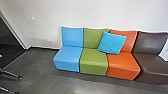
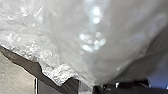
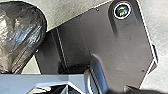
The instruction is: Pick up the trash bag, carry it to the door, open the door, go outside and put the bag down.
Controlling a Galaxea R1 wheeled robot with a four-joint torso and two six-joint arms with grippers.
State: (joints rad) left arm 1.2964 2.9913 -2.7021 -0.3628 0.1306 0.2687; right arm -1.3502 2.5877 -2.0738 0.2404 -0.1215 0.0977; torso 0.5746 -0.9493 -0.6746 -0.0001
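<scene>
The trash bag [image 3: 21,32] was close to the robot's wrists, its crinkled, shiny plastic large in both wrist views. In the right one it was a rounded bulge beside the robot's dark plate, creased lengthwise along its long axis and drawn in to a narrow neck; which way that neck pointed in the room could not be told. Whether either gripper was open or closed could not be told, nor how the wrists were turned.

Ahead, a row of four joined seats, blue [image 1: 67,61], green [image 1: 93,62], orange [image 1: 122,65] and brown [image 1: 151,65], stood along the white wall [image 1: 45,15], barring the way straight on. A bright blue cushion [image 1: 112,43] leaned tilted across the green and orange backs. To the left were a dark opening [image 1: 7,47] and, nearer, dark furniture legs [image 1: 11,74] on the grey floor [image 1: 45,72].
</scene>
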